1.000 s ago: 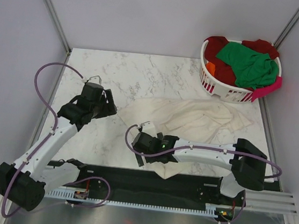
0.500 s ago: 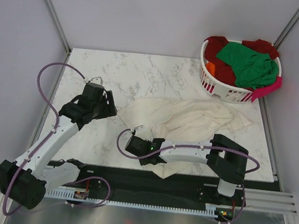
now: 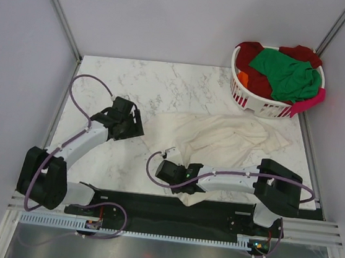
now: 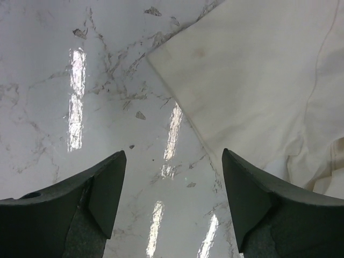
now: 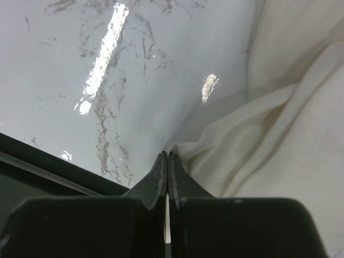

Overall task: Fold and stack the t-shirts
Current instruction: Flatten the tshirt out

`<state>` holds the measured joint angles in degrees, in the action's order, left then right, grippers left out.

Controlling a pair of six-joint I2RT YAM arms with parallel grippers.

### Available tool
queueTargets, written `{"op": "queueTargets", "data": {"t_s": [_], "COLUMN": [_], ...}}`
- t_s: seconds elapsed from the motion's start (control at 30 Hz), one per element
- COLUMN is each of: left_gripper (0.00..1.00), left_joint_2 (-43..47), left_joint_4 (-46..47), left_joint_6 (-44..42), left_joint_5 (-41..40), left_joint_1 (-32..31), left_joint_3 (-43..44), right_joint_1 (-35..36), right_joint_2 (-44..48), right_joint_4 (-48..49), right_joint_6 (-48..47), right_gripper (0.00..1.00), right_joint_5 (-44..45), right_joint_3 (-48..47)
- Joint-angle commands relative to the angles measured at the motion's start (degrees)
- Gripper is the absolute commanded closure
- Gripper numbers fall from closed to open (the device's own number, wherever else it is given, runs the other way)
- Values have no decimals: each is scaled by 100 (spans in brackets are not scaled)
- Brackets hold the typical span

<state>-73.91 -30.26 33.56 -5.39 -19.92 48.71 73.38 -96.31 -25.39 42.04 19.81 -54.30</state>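
Note:
A cream t-shirt (image 3: 221, 138) lies crumpled and partly spread on the marble table, its near part hanging toward the front edge. My right gripper (image 3: 178, 184) is low at that near part. In the right wrist view the right gripper (image 5: 167, 156) is shut on a fold at the hem of the t-shirt (image 5: 279, 134), with cloth pinched between the fingers. My left gripper (image 3: 137, 125) hovers open just left of the shirt's left corner. In the left wrist view the left gripper (image 4: 172, 156) holds nothing, with bare marble under it and the t-shirt (image 4: 252, 80) to the upper right.
A white slatted laundry basket (image 3: 250, 100) stands at the back right. It holds a green t-shirt (image 3: 288, 70), a dark red one (image 3: 253, 51), an orange one (image 3: 243, 78) and a pink one (image 3: 309, 102) hanging over the rim. A black rail (image 3: 151, 204) runs along the table's front edge.
My right gripper has gone from open to shut on the cream shirt's near edge. My left arm has swung right, bringing its open gripper close to the shirt's left corner.

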Motion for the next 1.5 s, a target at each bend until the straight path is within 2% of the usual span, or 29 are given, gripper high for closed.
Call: {"op": "queueTargets", "data": {"t_s": [0.0, 0.3, 0.5, 0.57, 0.6, 0.7, 0.77, 0.83, 1.0, 1.13, 1.3, 1.47], "left_gripper": [20, 22, 25, 29, 33, 55, 96, 98, 98, 98, 98, 98], "left_joint_2": [-360, -1889, -2294, -2505, -2566, -2804, -2935, -2893, -1683, -609, 560, 1475], "left_joint_4": [836, 1303, 1444, 1470, 1479, 1497, 1514, 1514, 1068, -143, -1156, -2281], "left_joint_6": [168, 159, 116, 124, 124, 98, 46, -7, -95, -245, -385, -640], "left_joint_5": [91, -24, -85, -103, -112, -59, 46, 117, -163, -735, -902, -1543], "left_joint_1": [41, 41, 41, 41, 41, 41, 41, 41, 50, 94, 120, 120], "left_joint_3": [25, 499, 745, 841, 868, 974, 1105, 1158, 1324, 1922, 2801, 4171], "right_joint_1": [-8, -8, -17, -17, -26, -44, -114, -280, -1079, -1949, -2065, -2065], "right_joint_2": [244, 965, 1088, 1097, 1088, 1149, 1246, 1448, 2307, 2889, 2899, 3109], "right_joint_4": [-529, -730, -880, -889, -924, -1003, -1021, -1056, -1520, -2057, -2908, -3533], "right_joint_6": [41, 120, 67, 50, 24, 41, 50, -3, -459, -934, -1383, -1506], "right_gripper": [100, 100, 100, 100, 100, 100, 100, 100, 100, 100, 100, 100], "right_joint_5": [146, 146, 172, 172, 172, 181, 172, 84, -284, -338, 13, 749], "right_joint_3": [183, 456, 456, 429, 403, 350, 368, 394, 140, -824, -2214, -3673]}}
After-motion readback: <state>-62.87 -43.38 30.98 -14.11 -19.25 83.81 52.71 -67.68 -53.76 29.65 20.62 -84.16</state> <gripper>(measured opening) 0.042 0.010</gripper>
